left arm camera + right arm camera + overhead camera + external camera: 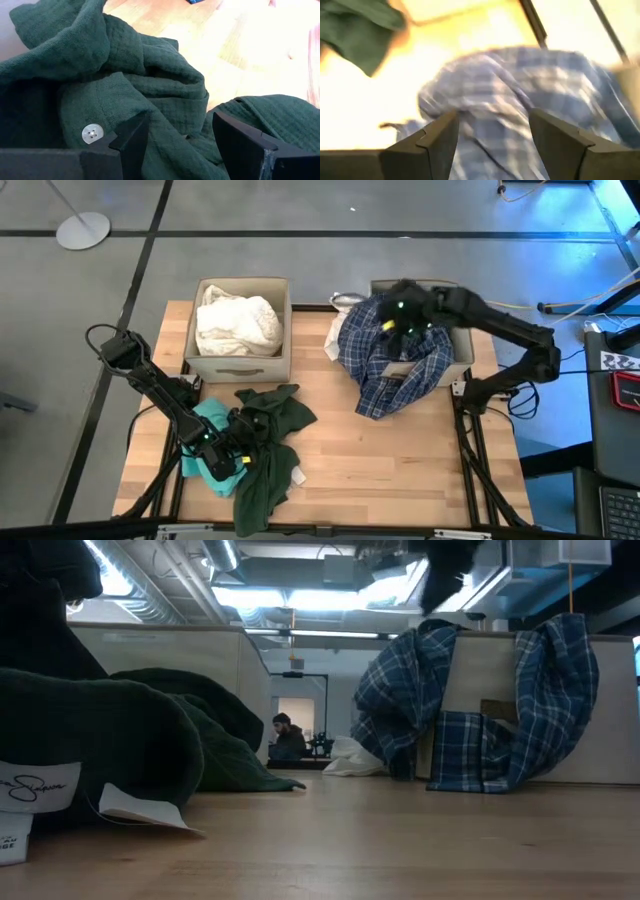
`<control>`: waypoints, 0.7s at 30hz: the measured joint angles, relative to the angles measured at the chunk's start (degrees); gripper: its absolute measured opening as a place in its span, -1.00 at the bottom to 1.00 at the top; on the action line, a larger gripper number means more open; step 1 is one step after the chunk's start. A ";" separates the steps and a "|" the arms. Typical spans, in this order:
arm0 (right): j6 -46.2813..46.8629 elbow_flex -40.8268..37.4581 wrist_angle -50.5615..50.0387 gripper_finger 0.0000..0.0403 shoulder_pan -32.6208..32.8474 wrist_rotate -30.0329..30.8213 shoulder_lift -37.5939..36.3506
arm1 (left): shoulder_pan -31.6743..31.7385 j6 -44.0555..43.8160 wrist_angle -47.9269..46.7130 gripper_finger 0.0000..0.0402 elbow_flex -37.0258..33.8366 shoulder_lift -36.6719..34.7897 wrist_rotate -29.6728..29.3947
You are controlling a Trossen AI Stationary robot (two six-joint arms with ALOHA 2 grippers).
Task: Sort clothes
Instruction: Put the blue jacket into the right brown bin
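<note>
Clothes are spread over the wooden surface (400, 450) and two beige fabric boxes. From above, the white garments (237, 323) fill the left box (240, 364), while the blue plaid shirt (395, 360) drapes over the front wall of the right box (462, 350) and hangs down onto the surface. A pale garment (335, 335) lies between the boxes. The dark green garment (268, 442) sprawls near the front edge with its long axis running roughly from the boxes toward the front, and the teal garment (210, 442) lies just beside it, partly under the left arm.

The low view shows a white label (135, 808) on the dark green garment's edge, the plaid shirt hanging in two folds down the box front, and a person (288, 737) seated far off in the room. The left wrist view alone shows a white button (92, 133) on the green fabric.

The left gripper (175, 140) sits low over the dark green garment, fingers part open with cloth bunched between them, not pinched. The right gripper (492, 135) hovers above the plaid shirt at the right box, fingers likewise part open and holding nothing; in the overhead view it shows as a dark mass over the shirt.
</note>
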 joint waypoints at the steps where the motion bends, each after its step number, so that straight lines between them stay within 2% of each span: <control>1: -1.02 -0.65 2.05 0.21 1.67 0.28 0.00 | 0.00 0.00 0.00 0.05 0.00 0.00 0.00; 8: -13.10 -5.46 6.85 0.17 9.22 6.95 0.00 | 0.00 0.11 -0.01 0.05 0.00 0.00 0.00; 12: -16.06 -9.48 6.93 0.09 9.24 10.76 0.05 | 0.00 0.05 0.00 0.05 0.00 0.00 0.00; 16: -17.45 -12.53 9.79 0.00 7.98 17.47 0.06 | 0.00 0.04 0.02 0.05 0.00 0.00 0.00; 21: -19.48 -14.11 13.11 -0.04 6.45 17.40 0.04 | 0.00 -0.26 0.00 0.05 0.00 0.00 0.00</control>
